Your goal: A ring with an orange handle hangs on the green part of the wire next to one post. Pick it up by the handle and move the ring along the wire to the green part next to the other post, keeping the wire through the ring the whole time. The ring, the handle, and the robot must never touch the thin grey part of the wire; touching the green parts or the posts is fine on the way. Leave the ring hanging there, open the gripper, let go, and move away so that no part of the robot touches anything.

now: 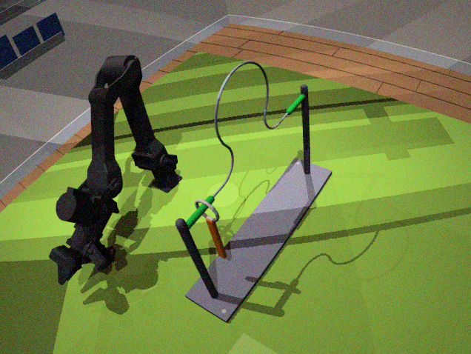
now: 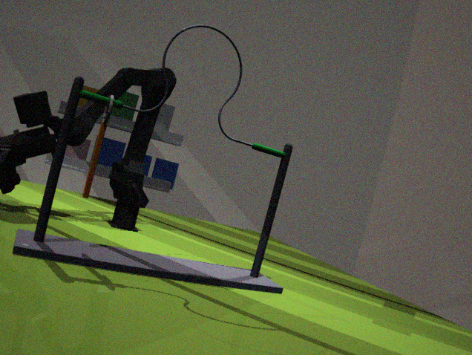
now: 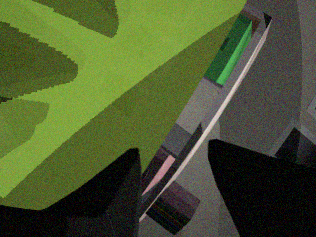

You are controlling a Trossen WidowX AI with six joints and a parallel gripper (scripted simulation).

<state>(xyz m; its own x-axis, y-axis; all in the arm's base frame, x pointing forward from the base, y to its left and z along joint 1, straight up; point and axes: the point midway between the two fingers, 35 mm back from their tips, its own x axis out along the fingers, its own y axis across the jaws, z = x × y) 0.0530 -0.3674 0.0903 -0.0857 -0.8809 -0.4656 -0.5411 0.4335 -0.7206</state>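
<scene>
Gripper (image 1: 62,266), matte black, half-closed on nothing, far from thin hoop-shaped ring (image 1: 207,210).

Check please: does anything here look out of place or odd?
Nothing stands out. The ring hangs on the green part by the near post, orange handle down; the hand is apart, holding nothing.

The exterior view's left edge cuts off the arm (image 2: 22,142).
</scene>
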